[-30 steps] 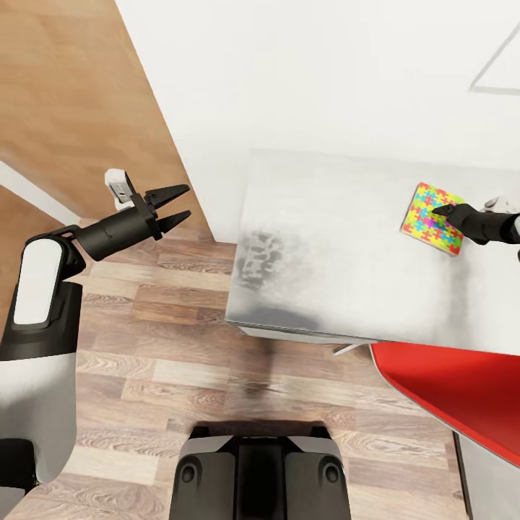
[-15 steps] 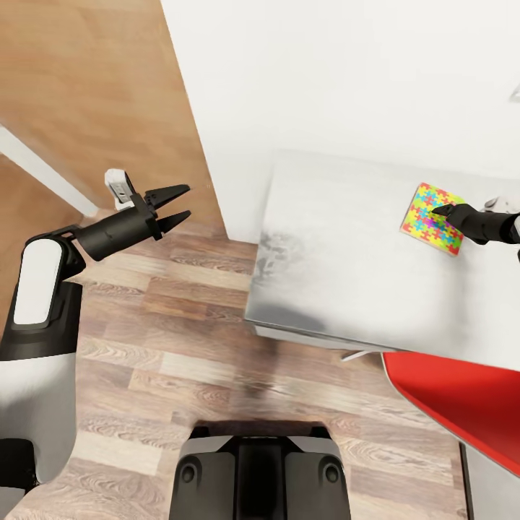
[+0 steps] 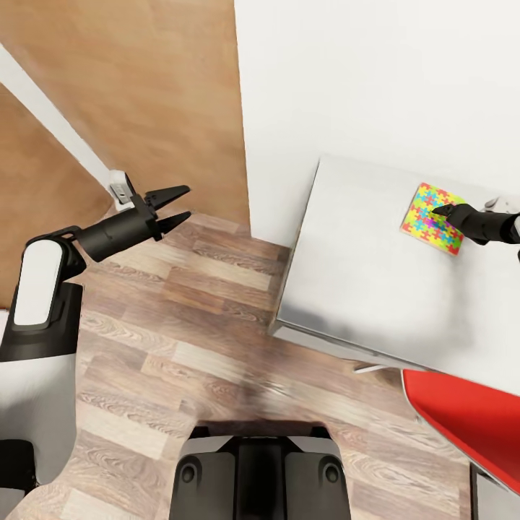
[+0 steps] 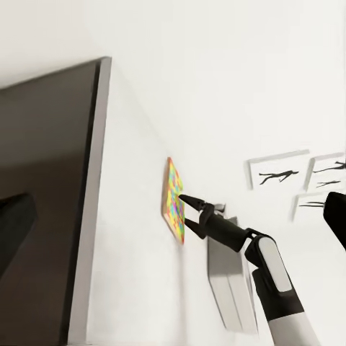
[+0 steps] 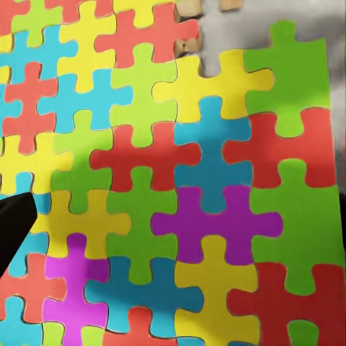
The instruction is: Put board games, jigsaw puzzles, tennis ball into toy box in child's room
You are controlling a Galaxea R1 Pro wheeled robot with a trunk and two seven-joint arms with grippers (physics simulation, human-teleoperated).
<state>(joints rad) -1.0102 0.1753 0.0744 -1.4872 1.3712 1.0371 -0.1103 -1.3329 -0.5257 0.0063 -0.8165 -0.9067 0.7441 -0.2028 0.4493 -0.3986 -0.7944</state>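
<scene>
In the head view, at about nine o'clock, the left pincer [image 3: 175, 206] hangs over the wood plank floor [image 3: 180, 318] with its two black fingers spread apart and nothing between them. Behind it, toward eleven o'clock, stands a brown wooden panel [image 3: 144, 94], and a white wall [image 3: 375, 79] fills the twelve-to-two o'clock part. To the right lies the pale grey surface [image 3: 361, 289], and on it, at about three o'clock, sits the jigsaw puzzle [image 3: 426, 220], a flat square of pink, yellow, blue and green pieces. The right pincer [image 3: 442, 210] reaches in from the right edge, its black tip over the puzzle's middle; whether it is open or closed cannot be told. At about five o'clock a red seat [image 3: 469, 419] shows below the surface's edge. The right wrist view shows the puzzle [image 5: 180, 187] close up, with a dark fingertip [image 5: 13, 231] at the edge.
</scene>
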